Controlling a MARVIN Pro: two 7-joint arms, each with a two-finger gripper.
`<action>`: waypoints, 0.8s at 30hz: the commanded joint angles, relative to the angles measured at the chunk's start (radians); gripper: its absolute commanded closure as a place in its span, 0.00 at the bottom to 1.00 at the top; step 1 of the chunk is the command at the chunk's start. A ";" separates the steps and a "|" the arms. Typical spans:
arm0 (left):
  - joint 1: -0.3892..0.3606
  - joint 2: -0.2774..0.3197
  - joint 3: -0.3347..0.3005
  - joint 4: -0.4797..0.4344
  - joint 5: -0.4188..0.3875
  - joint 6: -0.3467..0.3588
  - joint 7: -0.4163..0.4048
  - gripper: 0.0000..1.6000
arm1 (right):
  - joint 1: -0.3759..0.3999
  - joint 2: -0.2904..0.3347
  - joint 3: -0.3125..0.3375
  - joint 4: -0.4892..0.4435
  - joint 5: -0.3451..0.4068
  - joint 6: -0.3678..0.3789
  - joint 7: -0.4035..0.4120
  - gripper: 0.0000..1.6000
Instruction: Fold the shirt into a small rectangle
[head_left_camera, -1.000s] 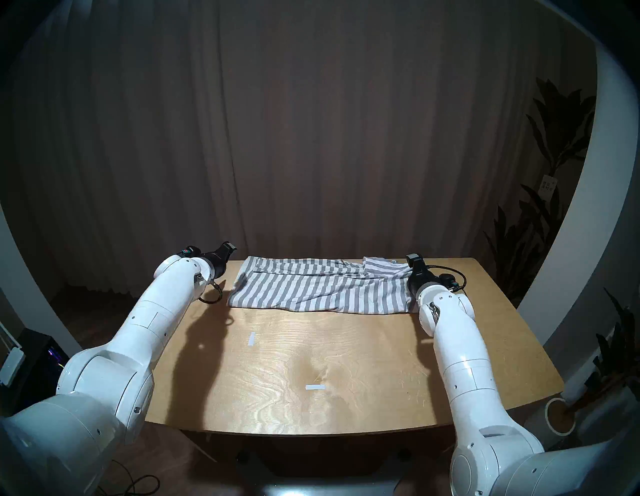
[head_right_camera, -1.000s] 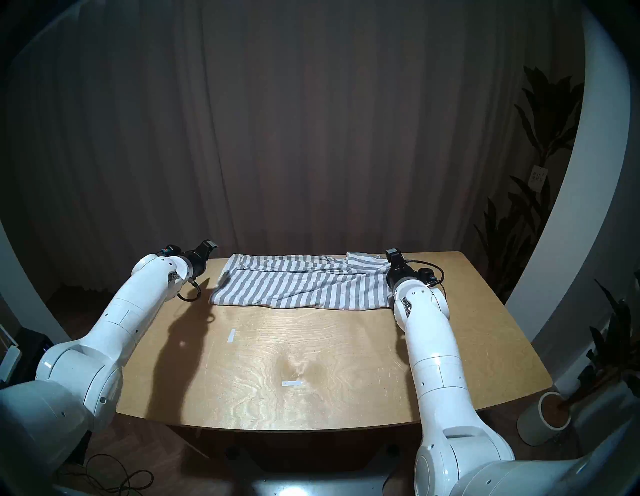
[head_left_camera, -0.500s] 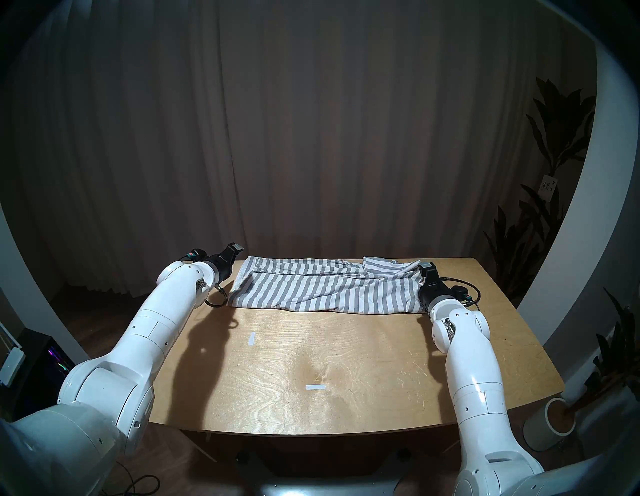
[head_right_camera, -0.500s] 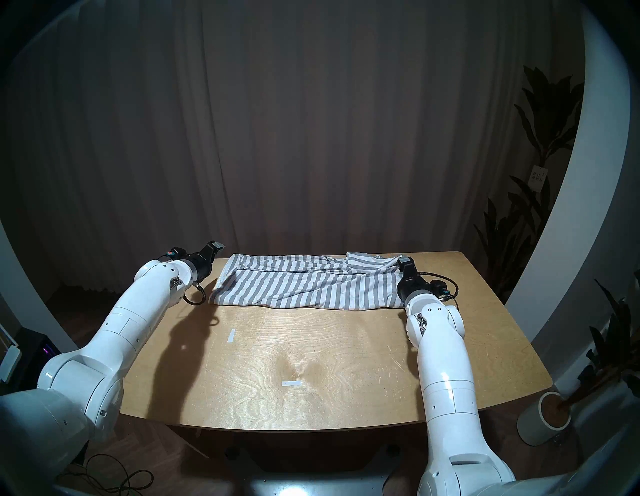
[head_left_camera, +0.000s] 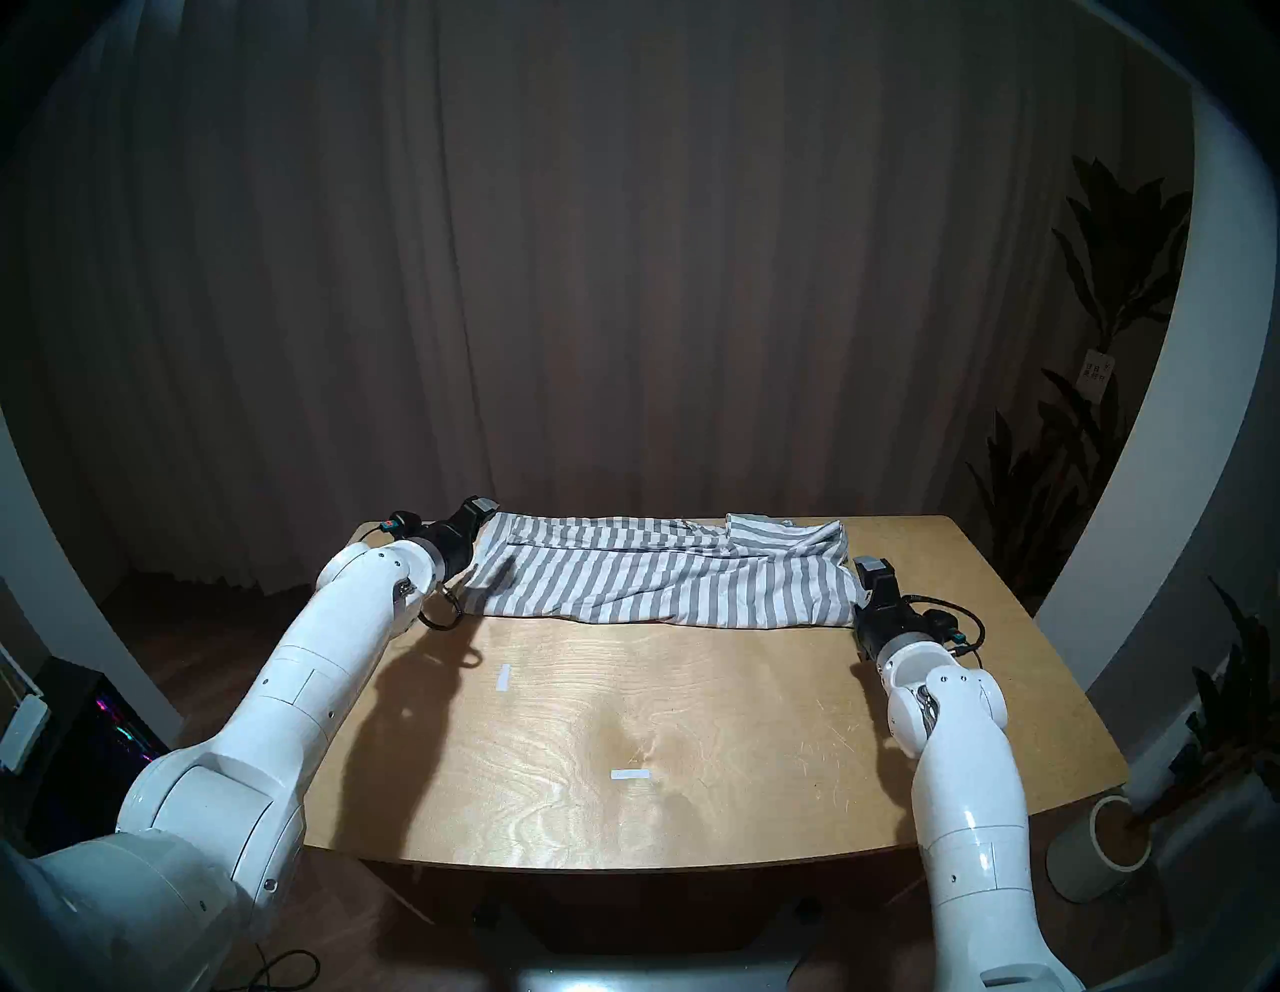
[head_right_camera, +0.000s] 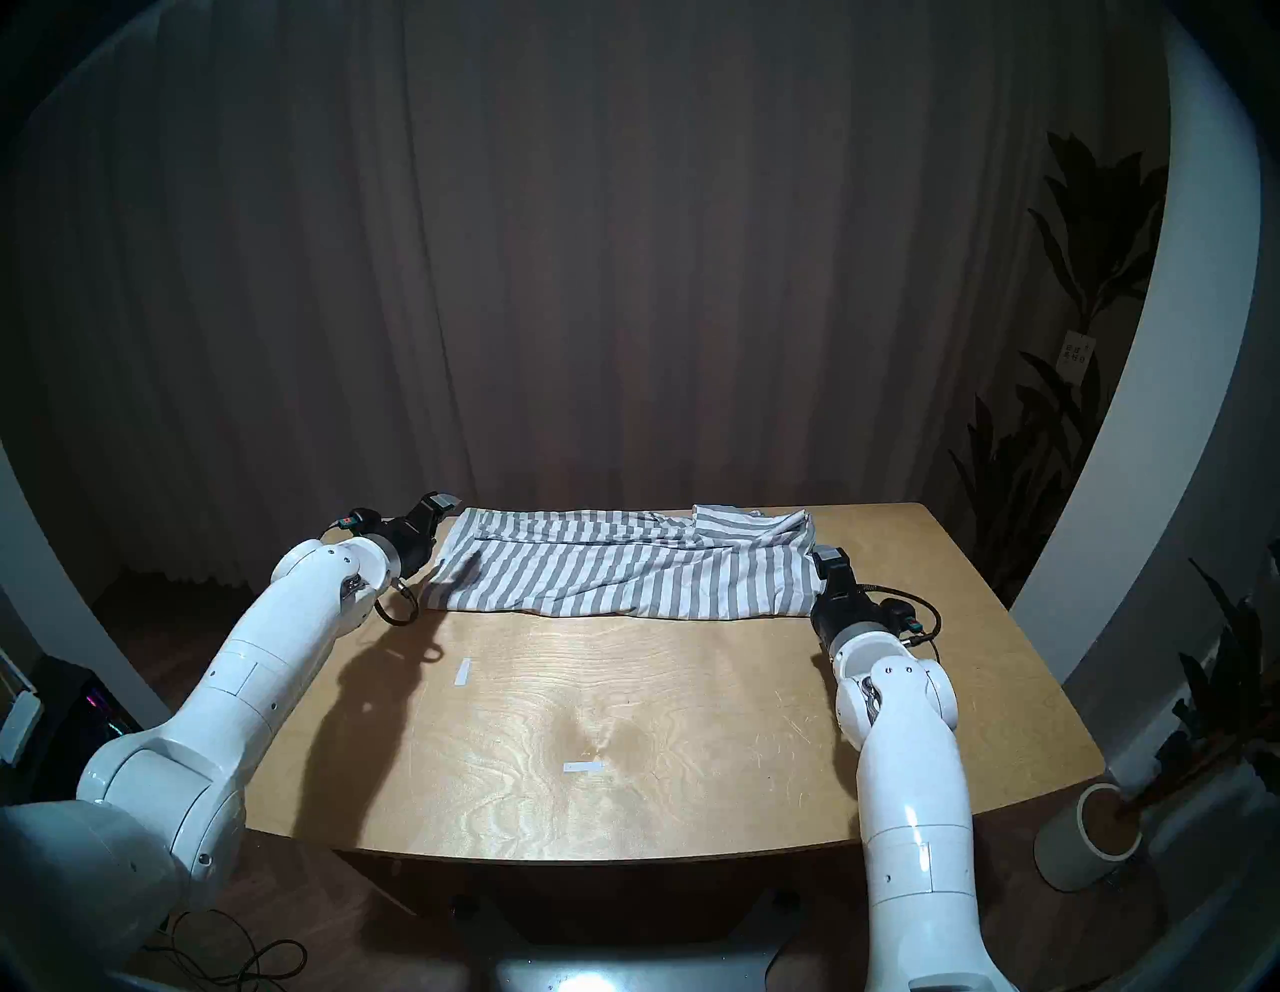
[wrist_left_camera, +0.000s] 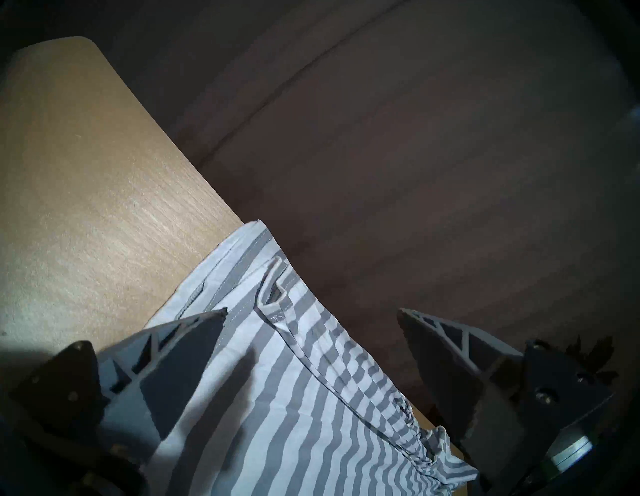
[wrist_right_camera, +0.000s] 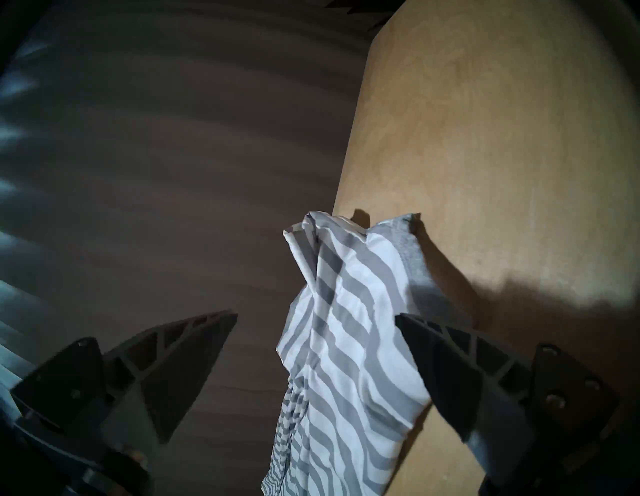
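Note:
The grey and white striped shirt (head_left_camera: 658, 575) (head_right_camera: 623, 568) lies folded into a long band along the table's far edge, with a bunched sleeve at its far right end. My left gripper (head_left_camera: 481, 504) (head_right_camera: 441, 500) is open and hovers over the shirt's far left corner; in the left wrist view (wrist_left_camera: 311, 310) the striped hem (wrist_left_camera: 311, 398) lies below the spread fingers. My right gripper (head_left_camera: 874, 567) (head_right_camera: 830, 556) is open beside the shirt's right end, and in the right wrist view (wrist_right_camera: 316, 315) it is empty over the bunched cloth (wrist_right_camera: 349, 329).
The wooden table (head_left_camera: 623, 727) carries two small white tape marks (head_left_camera: 503, 677) (head_left_camera: 630, 774) in front of the shirt. A dark curtain hangs just behind the far edge. A potted plant (head_left_camera: 1101, 852) stands on the floor at the right.
My right gripper has drawn back toward me and to the right, off the shirt's far right corner. My left gripper has moved right, up to the shirt's far left corner. The shirt has stayed put.

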 joint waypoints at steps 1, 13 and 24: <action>0.028 0.023 -0.018 -0.080 -0.013 -0.003 -0.044 0.00 | -0.093 -0.012 0.010 -0.119 0.030 0.031 0.037 0.00; 0.149 0.069 -0.057 -0.237 -0.052 -0.010 -0.107 0.00 | -0.229 -0.034 0.048 -0.276 0.075 0.074 0.057 0.00; 0.286 0.109 -0.114 -0.383 -0.093 -0.030 -0.155 0.00 | -0.206 -0.061 0.015 -0.388 0.040 0.053 -0.054 0.00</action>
